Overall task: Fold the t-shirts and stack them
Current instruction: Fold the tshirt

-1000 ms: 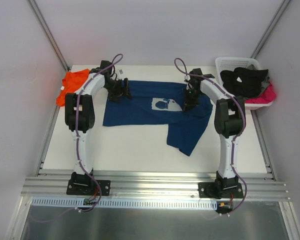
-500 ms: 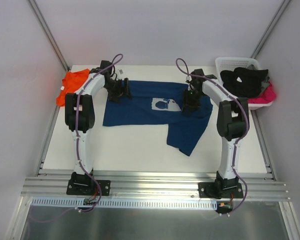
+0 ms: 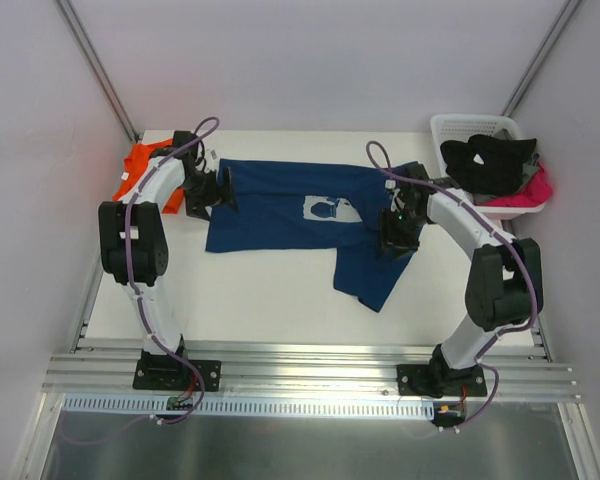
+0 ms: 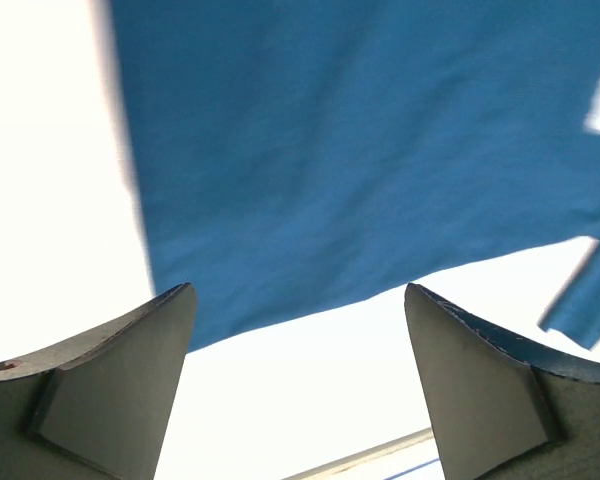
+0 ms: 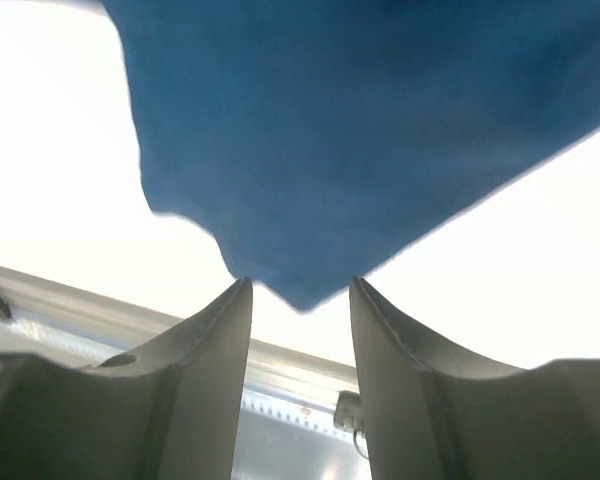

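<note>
The navy blue t-shirt point(image 3: 280, 215) lies spread across the table, pale print point(image 3: 325, 208) up, with one part trailing toward the near right point(image 3: 370, 270). The orange t-shirt point(image 3: 138, 168) lies crumpled at the far left edge. My left gripper point(image 3: 208, 190) hovers at the blue shirt's left edge. In the left wrist view this gripper point(image 4: 300, 295) is open and empty, the blue cloth point(image 4: 360, 150) beyond its tips. My right gripper point(image 3: 398, 230) stands over the shirt's right side. It point(image 5: 300, 285) is open, a corner of the blue cloth point(image 5: 360, 130) just past its fingertips.
A white basket point(image 3: 450, 128) at the back right holds black and pink clothes. The white table point(image 3: 260, 290) ends in a metal rail along the near edge. Grey walls close in the left, right and back.
My right gripper has opened and moved nearer and to the right along the shirt. My left arm has swung left, taking its open gripper to the shirt's left edge.
</note>
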